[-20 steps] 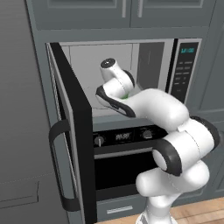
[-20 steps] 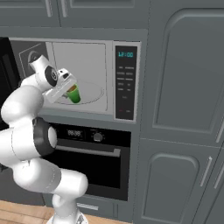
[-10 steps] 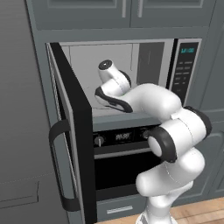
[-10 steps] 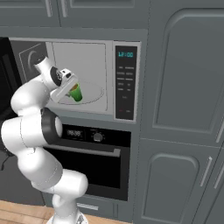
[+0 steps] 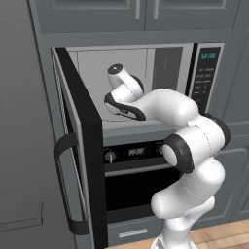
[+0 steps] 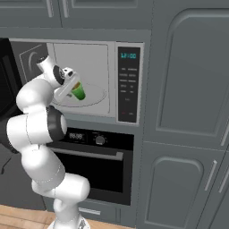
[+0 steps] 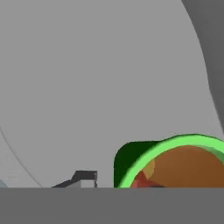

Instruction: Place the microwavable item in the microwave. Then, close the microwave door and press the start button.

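The microwave (image 6: 80, 49) stands open, its door (image 5: 82, 146) swung out to the left. Inside, the green cup (image 6: 79, 92) with brown liquid hangs over the round turntable (image 6: 97, 96). My gripper (image 6: 71, 89) is at the cup's rim. In the hand view the cup (image 7: 183, 162) fills the lower right. One dark fingertip (image 7: 86, 176) shows beside its outer wall, and the gripper (image 7: 112, 179) holds the cup. The other finger is hidden. The start button (image 6: 128, 115) is at the bottom of the dark control panel (image 6: 128, 85).
A black oven (image 6: 96, 165) with a bar handle sits under the microwave. Grey cabinet doors (image 6: 188, 80) stand to the right and above. My white forearm (image 5: 165, 104) crosses the microwave's opening, and the open door juts out at the left.
The elbow has swung in toward the oven front while the hand and cup stayed almost in place over the turntable. The fingers still hold the cup.
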Controlling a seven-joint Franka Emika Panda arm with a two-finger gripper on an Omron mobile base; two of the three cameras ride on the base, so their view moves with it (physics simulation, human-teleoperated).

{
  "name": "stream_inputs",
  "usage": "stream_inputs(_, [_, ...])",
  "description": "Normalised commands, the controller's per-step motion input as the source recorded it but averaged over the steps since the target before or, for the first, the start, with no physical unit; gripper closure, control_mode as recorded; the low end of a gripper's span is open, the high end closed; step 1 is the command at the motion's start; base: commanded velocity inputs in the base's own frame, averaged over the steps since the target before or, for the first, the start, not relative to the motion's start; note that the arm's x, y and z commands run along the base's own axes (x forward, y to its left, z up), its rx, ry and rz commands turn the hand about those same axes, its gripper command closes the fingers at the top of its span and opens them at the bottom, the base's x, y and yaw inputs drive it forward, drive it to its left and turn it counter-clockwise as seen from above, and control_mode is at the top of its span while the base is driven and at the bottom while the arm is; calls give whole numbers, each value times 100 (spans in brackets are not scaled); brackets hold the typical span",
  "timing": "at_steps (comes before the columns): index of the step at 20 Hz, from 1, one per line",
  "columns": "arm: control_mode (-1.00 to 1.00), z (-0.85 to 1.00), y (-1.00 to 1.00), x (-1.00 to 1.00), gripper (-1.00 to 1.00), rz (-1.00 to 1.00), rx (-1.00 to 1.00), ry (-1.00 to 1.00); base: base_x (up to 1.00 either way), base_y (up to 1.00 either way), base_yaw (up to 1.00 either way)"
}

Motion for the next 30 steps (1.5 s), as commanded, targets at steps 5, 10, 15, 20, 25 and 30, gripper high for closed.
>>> stream_inputs(5, [-100, 3, -1, 0, -100, 7, -2, -5, 0, 0, 0])
stream_inputs(10, [-100, 36, -8, 0, -100, 5, -3, -14, 0, 0, 0])
stream_inputs(15, [-100, 41, -8, 4, -100, 4, -5, -14, 0, 0, 0])
stream_inputs(20, [-100, 7, -13, 20, -100, 6, -1, -8, 0, 0, 0])
stream_inputs(25, [-100, 0, -18, 35, -100, 7, 0, -6, 0, 0, 0])
stream_inputs(30, [-100, 0, -18, 19, -100, 8, 0, -8, 0, 0, 0])
